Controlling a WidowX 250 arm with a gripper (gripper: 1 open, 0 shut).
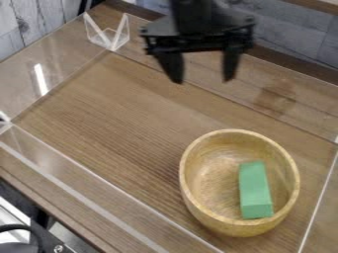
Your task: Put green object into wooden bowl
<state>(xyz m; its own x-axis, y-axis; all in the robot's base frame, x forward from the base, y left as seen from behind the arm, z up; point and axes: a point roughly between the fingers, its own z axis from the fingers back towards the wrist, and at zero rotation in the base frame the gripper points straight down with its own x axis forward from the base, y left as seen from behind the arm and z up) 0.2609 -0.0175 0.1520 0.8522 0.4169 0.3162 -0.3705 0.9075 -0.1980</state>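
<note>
A single camera looks down at an angle from above the near-right side of the desk (119, 114), facing across it toward the far-left corner. It sits close enough that the desk fills most of the view, cut off at right and bottom.
</note>
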